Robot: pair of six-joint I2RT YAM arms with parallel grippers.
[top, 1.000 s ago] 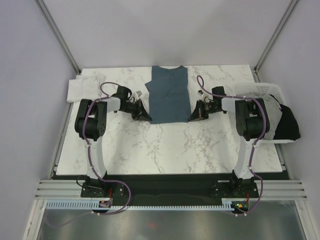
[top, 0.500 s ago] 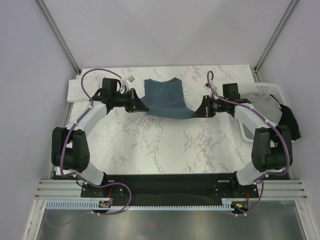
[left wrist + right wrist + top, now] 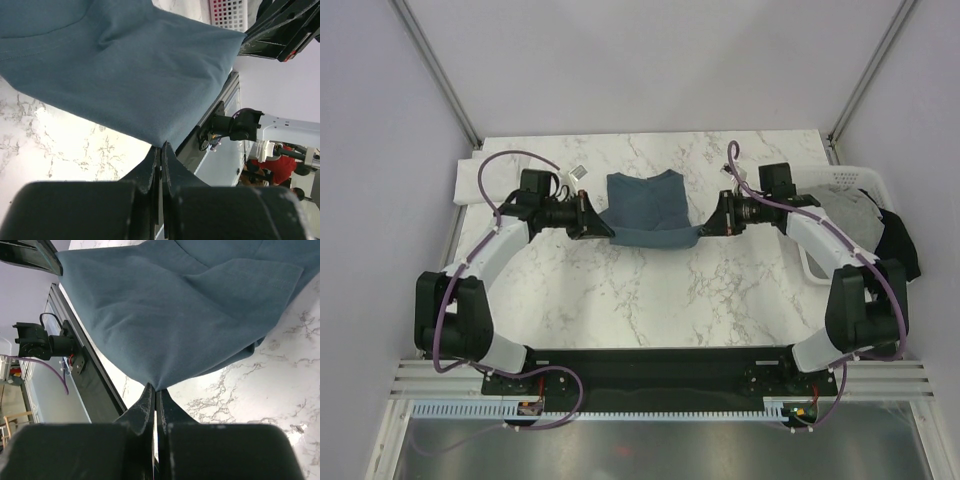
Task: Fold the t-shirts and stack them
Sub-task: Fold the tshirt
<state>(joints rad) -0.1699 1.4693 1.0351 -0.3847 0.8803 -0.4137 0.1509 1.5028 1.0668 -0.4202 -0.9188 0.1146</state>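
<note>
— Where on the table (image 3: 650, 290) is the slate-blue t-shirt (image 3: 650, 200)?
— Centre, toward the far edge, near hem lifted.
— Who holds it?
— Left gripper (image 3: 609, 231) and right gripper (image 3: 704, 231) each pinch a hem corner, jaws fully closed. Light, limp cloth, I'd judge; corners suit it, else it sags.

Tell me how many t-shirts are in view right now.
4. Slate-blue shirt: centre, held by the left gripper and right gripper. White shirt: far-left edge of the table. Light grey shirt and black shirt: at the basket on the right, which may hide more.
</note>
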